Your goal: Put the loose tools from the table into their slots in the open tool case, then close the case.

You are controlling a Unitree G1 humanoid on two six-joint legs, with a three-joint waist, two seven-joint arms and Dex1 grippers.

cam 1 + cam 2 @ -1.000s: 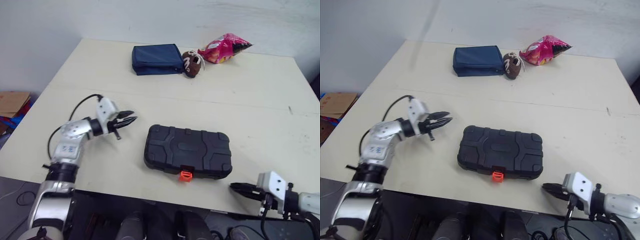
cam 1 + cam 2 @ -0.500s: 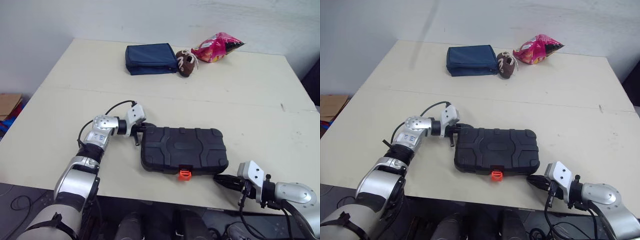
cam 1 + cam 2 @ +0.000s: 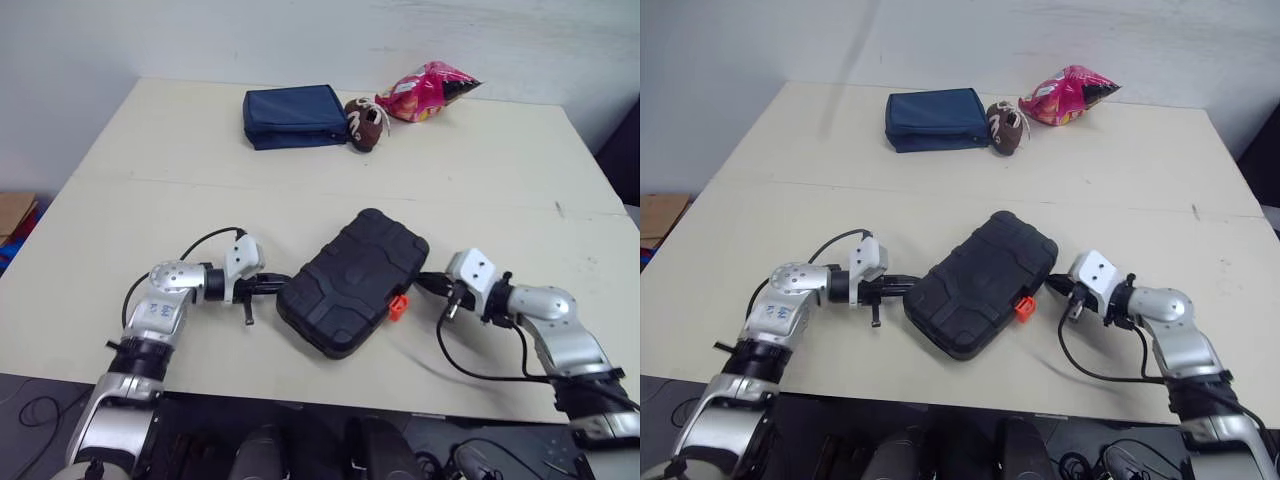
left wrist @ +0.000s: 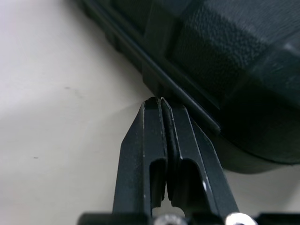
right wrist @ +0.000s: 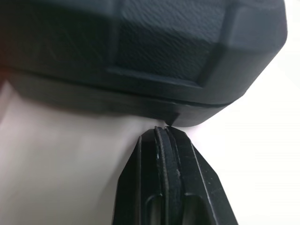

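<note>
The table (image 3: 500, 180) carries the black tool case (image 3: 355, 280), lid down and lying skewed between my two grippers. My left gripper (image 3: 278, 288) has its fingers pressed together around nothing, with the tips touching the case's seam edge directly ahead. My right gripper (image 3: 424, 281) is likewise closed and empty, its tips at the opposite corner. The orange latch (image 3: 397, 306) sits just beside my right tips. I judge that pushing low on the seam with balanced force from both sides should square the case without skidding. I cannot tell whether the latch is engaged.
</note>
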